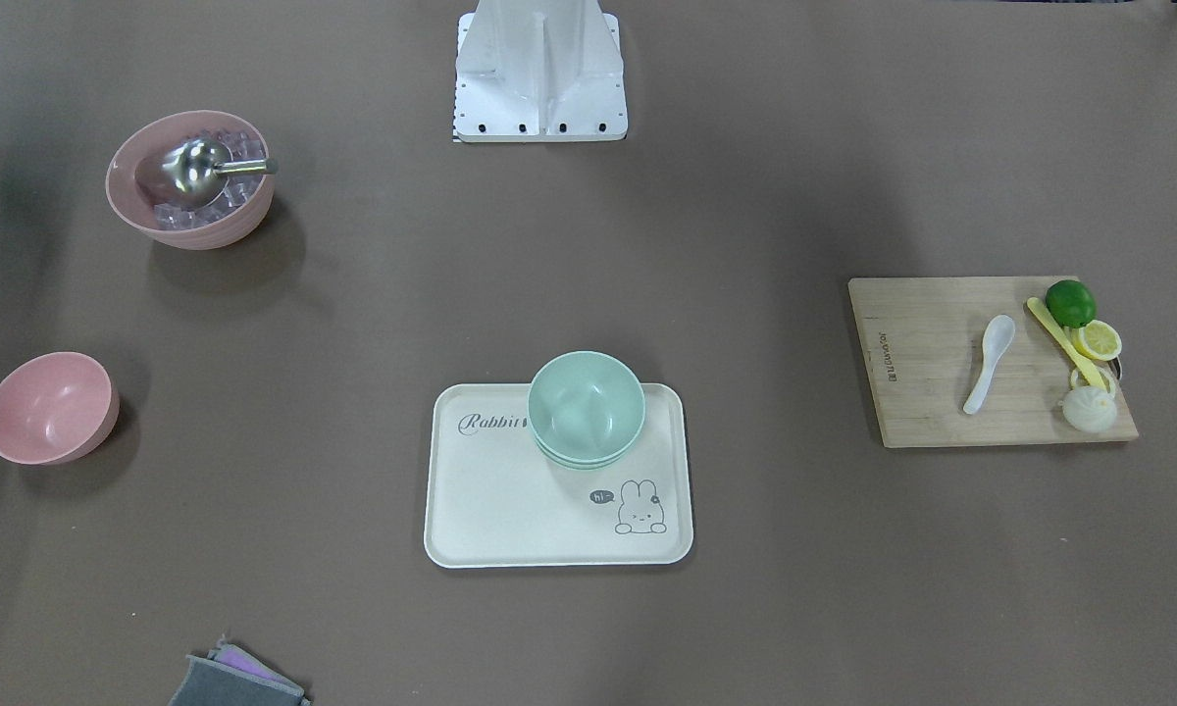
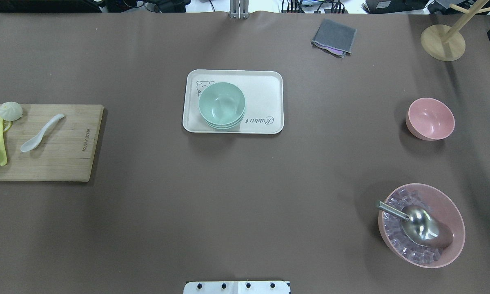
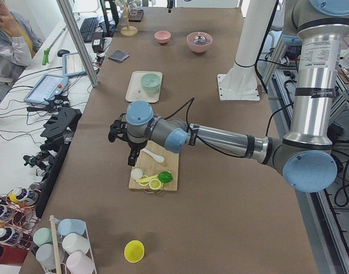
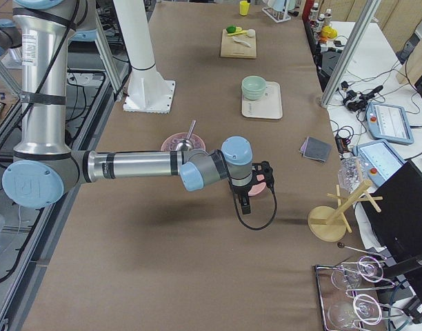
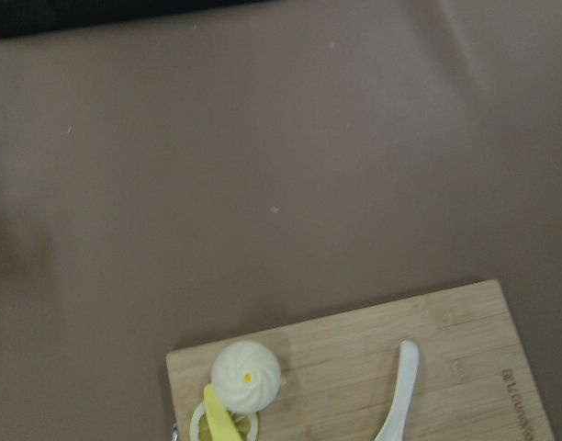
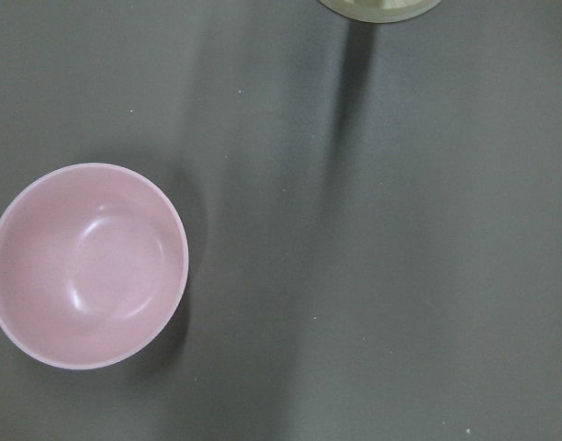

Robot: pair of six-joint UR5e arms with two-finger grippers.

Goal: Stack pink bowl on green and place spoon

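1. Two hands, both aloft and touching nothing. The left hand (image 3: 132, 160) hangs over the cutting board (image 2: 65, 159) at the robot's left end of the counter (image 2: 245, 196). The right hand (image 4: 243, 205) hangs beside the pink bowl (image 2: 430, 118). Only the side views show them; both are fully open. Nothing shows in their hold.
2. Pink bowl: small, round, plain matte pink with a soft sheen inside. It is upright and empty, alone on bare counter at the robot's right, far side, well apart from the tray (image 2: 265, 94).
3. Spoon (image 2: 42, 132): white, short soup type. It lies flat on the cutting board with its scoop end toward the robot, apart from the other board items.
4. Green bowl (image 2: 221, 105): pale mint, upright, empty, topmost of a nested stack. It stands on the cream tray near the robot-side rim, just beside the "Rabbit" lettering.
5. Outer end of the board: white bun (image 2: 10, 110), lemon slice (image 1: 1099, 339), lime (image 1: 1070, 302) and a yellow tool (image 2: 1, 141), close together.
6. Large pink bowl (image 2: 449, 204), robot's right, near side: holds clear ice cubes (image 2: 396, 237) and a metal scoop (image 2: 420, 226), whose handle pokes over the rim.
7. Grey cloth (image 2: 334, 36) on the counter's far side.
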